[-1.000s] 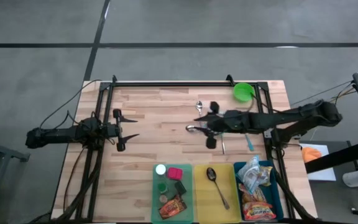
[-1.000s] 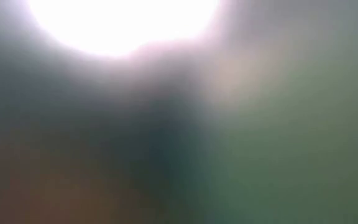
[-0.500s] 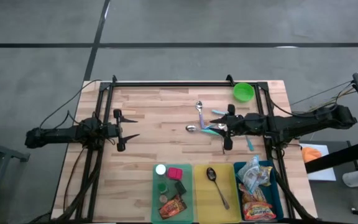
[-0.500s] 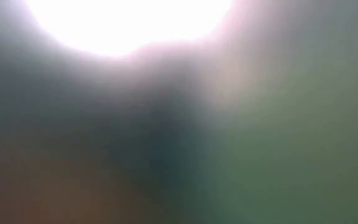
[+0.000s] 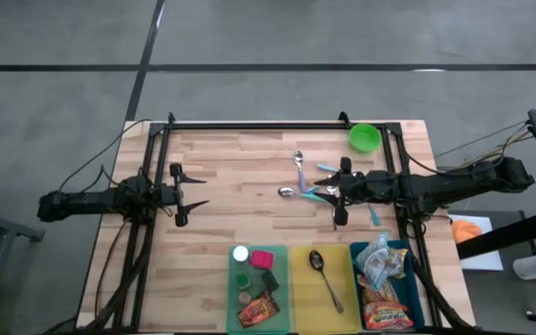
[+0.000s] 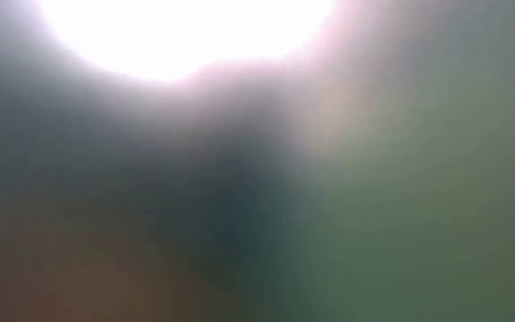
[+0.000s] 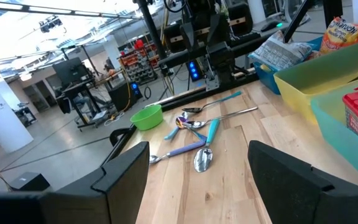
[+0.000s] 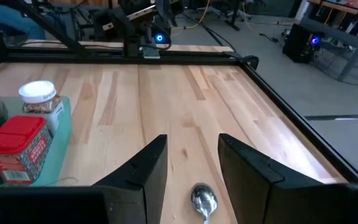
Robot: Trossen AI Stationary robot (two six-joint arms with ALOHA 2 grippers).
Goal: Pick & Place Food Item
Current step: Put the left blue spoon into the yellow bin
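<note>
We see our right gripper (image 5: 340, 192), jaws partly open and empty, over loose spoons (image 5: 298, 177) near the tabletop's right edge, risking nudging them instead of reaching the snacks (image 5: 380, 279) in the blue bin.

Both arms hover well above the table, left pincer (image 5: 196, 194) and right pincer (image 5: 340, 190) agape.
</note>
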